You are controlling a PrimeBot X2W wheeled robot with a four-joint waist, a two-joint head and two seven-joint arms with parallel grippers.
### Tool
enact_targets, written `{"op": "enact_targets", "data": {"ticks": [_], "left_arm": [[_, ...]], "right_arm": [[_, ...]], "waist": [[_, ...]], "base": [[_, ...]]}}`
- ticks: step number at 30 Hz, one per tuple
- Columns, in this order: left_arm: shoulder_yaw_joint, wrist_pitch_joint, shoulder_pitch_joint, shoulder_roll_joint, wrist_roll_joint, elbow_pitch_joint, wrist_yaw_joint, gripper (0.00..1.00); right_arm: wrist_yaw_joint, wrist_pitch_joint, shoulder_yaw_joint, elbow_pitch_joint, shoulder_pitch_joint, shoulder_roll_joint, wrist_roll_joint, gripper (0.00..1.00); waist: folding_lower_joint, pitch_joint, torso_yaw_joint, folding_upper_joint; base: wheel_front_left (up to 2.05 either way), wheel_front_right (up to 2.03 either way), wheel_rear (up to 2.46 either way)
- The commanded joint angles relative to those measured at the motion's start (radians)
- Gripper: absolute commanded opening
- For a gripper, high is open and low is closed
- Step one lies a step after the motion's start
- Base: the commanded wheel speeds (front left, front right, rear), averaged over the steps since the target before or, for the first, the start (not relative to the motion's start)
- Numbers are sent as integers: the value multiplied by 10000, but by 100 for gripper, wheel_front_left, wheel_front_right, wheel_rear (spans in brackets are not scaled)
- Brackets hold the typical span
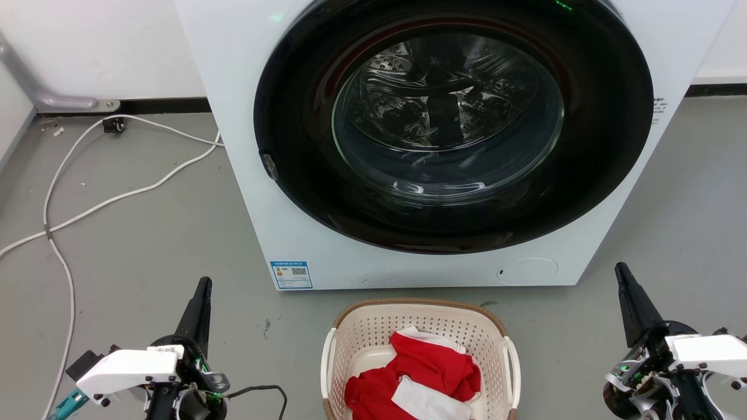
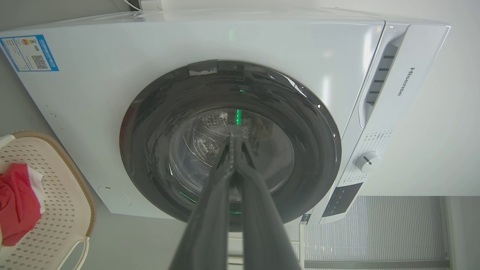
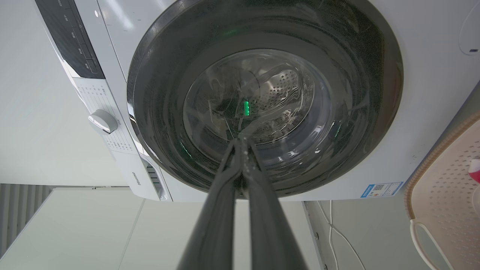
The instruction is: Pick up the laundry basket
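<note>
flanking one laundry basket [image 1: 420,304], left end effector [image 1: 203,284] and right end effector [image 1: 620,269], both pinched closed, one washing machine [image 1: 242,175] behind

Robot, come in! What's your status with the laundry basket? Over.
Left gripper shut, right gripper shut, both empty, either side of laundry basket. Basket on floor, untouched, red and white cloth inside. Washing machine just behind it.
</note>
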Motion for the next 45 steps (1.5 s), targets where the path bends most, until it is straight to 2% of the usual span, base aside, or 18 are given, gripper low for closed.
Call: {"op": "enact_targets", "data": {"ticks": [1,14,15,22,26,32,45], "left_arm": [[12,20,-86,-6,-22,-1,-24,0],[12,20,-86,-6,-22,-1,-24,0],[0,0,0,0,0,0,0,100],[-80,-170,204,-27,39,54,2,100],[-24,-374,257,-25,307,-68,2,100],[37,-666,288,-21,1396,-378,51,100],[-518,-1268,493,-14,4417,-1375,789,100]], "right_arm": [[-3,9,-2,4,-112,-34,37,0],[-3,9,-2,4,-113,-35,39,0],[0,0,0,0,0,0,-2,100],[-2,-164,85,152,226,21,-89,100],[-2,-370,77,91,281,18,-547,100],[-2,-661,106,-337,368,14,-1982,100],[-2,-1267,427,-1366,675,5,-5391,100]], "waist": [[0,0,0,0],[0,0,0,0],[0,0,0,0],[0,3,0,0],[0,6,-1,0],[0,15,-7,0],[0,43,-1,0]], "base": [[0,0,0],[0,0,0],[0,0,0],[0,0,0],[0,0,0],[0,0,0],[0,0,0]]}}
